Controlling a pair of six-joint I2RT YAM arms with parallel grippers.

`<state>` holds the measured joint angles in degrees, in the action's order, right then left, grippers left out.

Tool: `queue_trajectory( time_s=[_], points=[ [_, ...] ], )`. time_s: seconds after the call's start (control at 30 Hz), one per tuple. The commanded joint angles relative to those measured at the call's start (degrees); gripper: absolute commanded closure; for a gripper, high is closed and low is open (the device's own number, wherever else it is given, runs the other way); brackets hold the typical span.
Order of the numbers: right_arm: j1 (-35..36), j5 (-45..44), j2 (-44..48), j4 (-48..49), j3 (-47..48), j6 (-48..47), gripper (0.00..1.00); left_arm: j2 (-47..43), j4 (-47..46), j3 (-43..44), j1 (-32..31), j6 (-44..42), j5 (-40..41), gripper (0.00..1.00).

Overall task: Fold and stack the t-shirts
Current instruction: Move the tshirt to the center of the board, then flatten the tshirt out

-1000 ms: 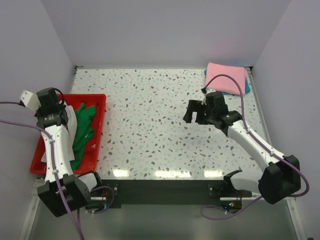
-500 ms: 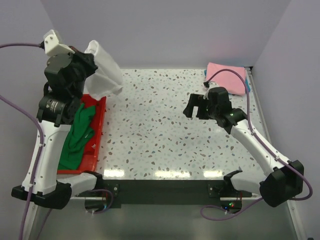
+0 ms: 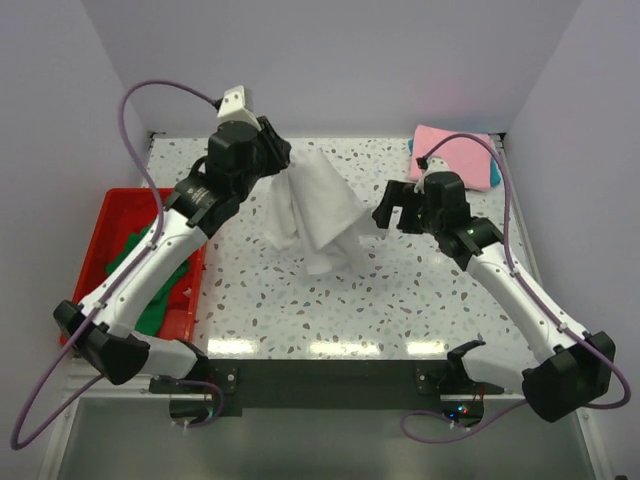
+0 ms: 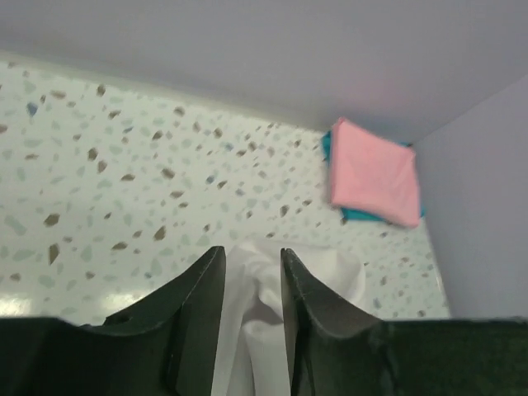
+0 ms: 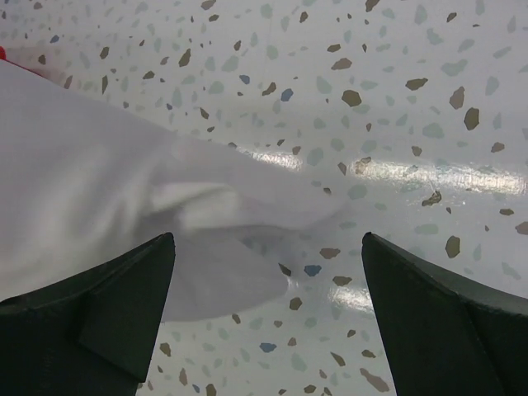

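Note:
A white t-shirt [image 3: 315,210] drops from my opening left gripper [image 3: 283,165] over the middle of the table, its lower end on or just above the surface. In the left wrist view the jaws [image 4: 252,252] stand narrowly apart with white cloth [image 4: 264,330] filling the gap, as the gripper opens to let it go. My right gripper [image 3: 392,205] hovers open just right of the shirt; its wide-spread fingers [image 5: 268,239] frame the cloth's edge [image 5: 99,198] without touching it. A folded pink t-shirt [image 3: 452,152] lies on a teal one [image 3: 493,172] at the back right. A green t-shirt [image 3: 150,300] lies in the tray.
The red tray [image 3: 120,205] stands at the left table edge, beside the left arm. White walls close the table at the back and both sides. The pink and teal stack [image 4: 373,169] sits in the back right corner.
My left arm lifted the white t-shirt out of the red tray and swung it right to the table's middle. The right gripper shifted slightly and stayed open.

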<state>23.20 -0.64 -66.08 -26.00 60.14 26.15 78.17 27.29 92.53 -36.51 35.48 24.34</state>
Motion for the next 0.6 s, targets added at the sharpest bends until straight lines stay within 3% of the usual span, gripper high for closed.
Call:
queue_trajectory(
  time_s=[0.0,0.1,0.17,0.27,0.4,0.57],
  points=[
    [-0.1,-2.9,-2.4,1.3,0.2,1.1,0.01,3.1,-8.1,-12.4,8.2,4.7,-15.3,0.58],
    [-0.1,-0.9,-4.5,2.0,-2.5,1.9,0.01,7.3,-7.7,-18.8,11.9,3.3,-22.3,0.48],
    [0.3,0.3,-4.6,3.1,-6.1,2.3,0.01,6.9,-8.1,-24.5,12.2,2.6,-22.6,0.47],
    [3.4,-1.0,-3.4,4.8,-11.3,2.8,0.01,3.1,-10.8,-33.3,12.1,2.6,-22.2,0.5],
    [10.9,-4.1,-1.4,6.5,-17.1,4.8,0.05,-0.6,-12.5,-41.9,10.1,3.5,-23.9,0.67],
    [18.6,-8.3,1.0,8.4,-22.1,6.2,0.17,-5.1,-11.6,-48.8,1.4,4.8,-23.4,0.69]
  ],
)
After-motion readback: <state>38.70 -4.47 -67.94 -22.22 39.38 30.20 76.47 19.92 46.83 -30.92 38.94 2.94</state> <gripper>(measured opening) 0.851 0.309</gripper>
